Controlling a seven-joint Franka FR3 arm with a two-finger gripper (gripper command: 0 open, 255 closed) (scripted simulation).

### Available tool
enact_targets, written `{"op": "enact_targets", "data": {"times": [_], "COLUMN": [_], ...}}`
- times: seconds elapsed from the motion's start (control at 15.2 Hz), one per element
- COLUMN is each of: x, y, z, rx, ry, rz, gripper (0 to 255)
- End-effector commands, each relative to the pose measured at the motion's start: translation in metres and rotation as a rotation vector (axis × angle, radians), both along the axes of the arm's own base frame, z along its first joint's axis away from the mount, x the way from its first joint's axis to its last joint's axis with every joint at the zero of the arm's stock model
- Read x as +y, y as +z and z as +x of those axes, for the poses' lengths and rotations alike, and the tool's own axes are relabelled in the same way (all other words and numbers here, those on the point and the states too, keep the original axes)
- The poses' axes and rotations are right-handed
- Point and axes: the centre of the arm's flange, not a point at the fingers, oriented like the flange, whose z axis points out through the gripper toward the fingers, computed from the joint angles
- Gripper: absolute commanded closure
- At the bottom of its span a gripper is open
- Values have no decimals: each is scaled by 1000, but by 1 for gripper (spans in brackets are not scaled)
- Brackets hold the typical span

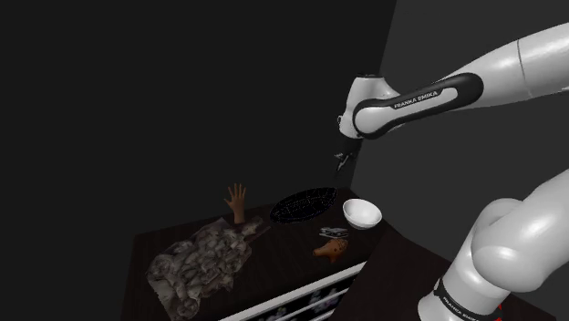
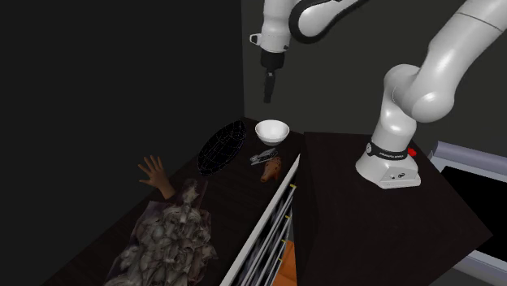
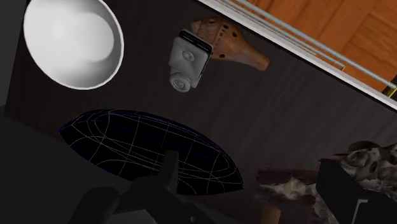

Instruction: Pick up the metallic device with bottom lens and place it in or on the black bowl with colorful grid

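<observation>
Approach step: the jaws, spread and empty, are hovering high above the bench [image 1: 284, 253]. The device [image 3: 189, 60] is lying on the bench just beside a brown piece [image 3: 234, 43], at 5 o'clock from the black bowl [image 1: 304, 205] in the shoulder view. The next move likely calls for shifting over the device, descending and closing.
</observation>
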Motion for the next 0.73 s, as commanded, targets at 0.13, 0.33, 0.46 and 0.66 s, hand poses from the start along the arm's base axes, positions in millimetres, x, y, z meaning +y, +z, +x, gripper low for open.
{"op": "enact_targets", "data": {"times": [0.13,0.33,0.46,0.66], "x": [-20,-36,-46,-61], "y": [-45,-79,-103,-138], "z": [22,37,46,60], "rx": [20,36,47,63], "ry": [-9,-16,-21,-28], "rz": [8,15,20,27], "gripper": [0,0,0,0]}}
